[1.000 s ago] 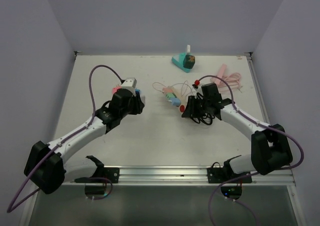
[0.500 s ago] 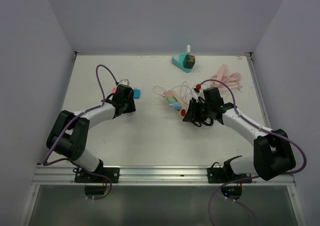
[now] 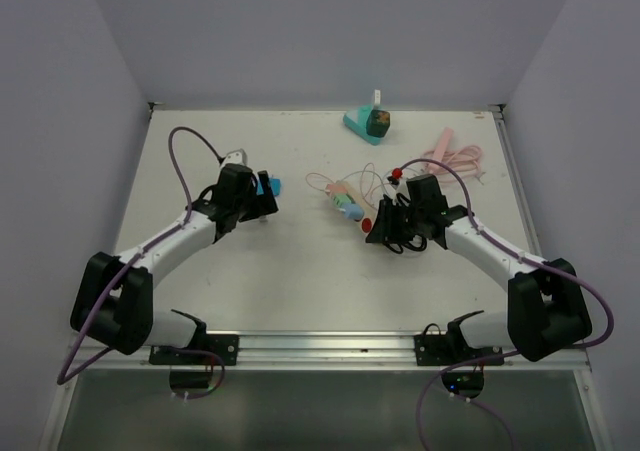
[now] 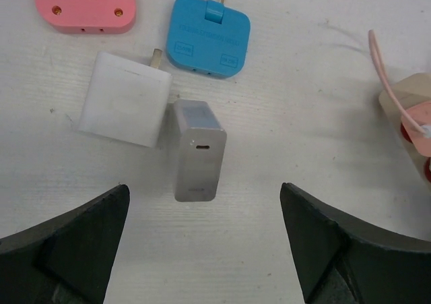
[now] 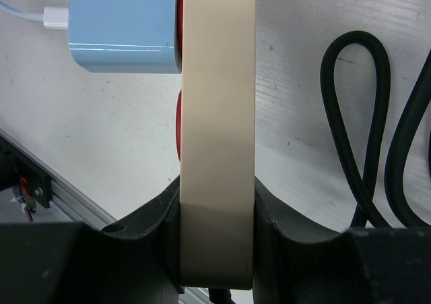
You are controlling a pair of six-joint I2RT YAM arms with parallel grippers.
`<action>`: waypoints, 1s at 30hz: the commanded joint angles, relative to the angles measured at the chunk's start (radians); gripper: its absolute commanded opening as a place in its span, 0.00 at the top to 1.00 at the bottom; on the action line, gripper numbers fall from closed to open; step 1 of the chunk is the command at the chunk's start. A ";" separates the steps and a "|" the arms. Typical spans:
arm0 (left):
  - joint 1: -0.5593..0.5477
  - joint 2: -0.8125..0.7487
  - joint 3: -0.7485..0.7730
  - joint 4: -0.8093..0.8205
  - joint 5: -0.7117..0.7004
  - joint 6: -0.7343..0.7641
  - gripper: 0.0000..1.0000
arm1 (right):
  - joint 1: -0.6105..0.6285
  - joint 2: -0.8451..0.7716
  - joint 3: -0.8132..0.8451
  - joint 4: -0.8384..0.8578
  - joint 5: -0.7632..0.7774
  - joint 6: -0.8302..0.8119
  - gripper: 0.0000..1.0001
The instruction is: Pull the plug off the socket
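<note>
My right gripper [image 5: 217, 230] is shut on the narrow edge of a beige socket strip [image 5: 217, 115], holding it on its side near the table's middle [image 3: 385, 223]. A light blue plug [image 5: 122, 26] with a white cable sits in the strip's face, beside red parts. My left gripper [image 4: 204, 209] hangs open over a grey plug [image 4: 197, 150] that lies loose on the table, with nothing between its fingers. In the top view that gripper [image 3: 262, 196] is at the centre left.
Beside the grey plug lie a white plug [image 4: 125, 99], a blue plug [image 4: 207, 36] and a pink plug [image 4: 84, 4]. A black cable [image 5: 377, 135] loops right of the strip. A teal object [image 3: 366, 123] and a pink object [image 3: 455, 156] lie at the back.
My left gripper has opened and let go of the grey plug, which now lies on the table by the other loose plugs. The right gripper keeps its hold on the strip.
</note>
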 commanded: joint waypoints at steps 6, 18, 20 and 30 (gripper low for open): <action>-0.060 -0.162 0.060 -0.112 0.120 -0.168 0.00 | 0.017 -0.038 0.025 0.096 -0.014 -0.003 1.00; -0.310 -0.077 0.127 -0.035 0.130 -0.539 0.00 | 0.086 -0.126 -0.054 0.226 0.164 0.123 1.00; -0.319 -0.034 0.146 -0.006 0.136 -0.551 0.01 | 0.114 -0.153 -0.081 0.251 0.192 0.140 1.00; -0.339 0.168 0.267 0.060 0.154 -0.631 0.05 | 0.217 -0.206 -0.182 0.315 0.301 0.221 1.00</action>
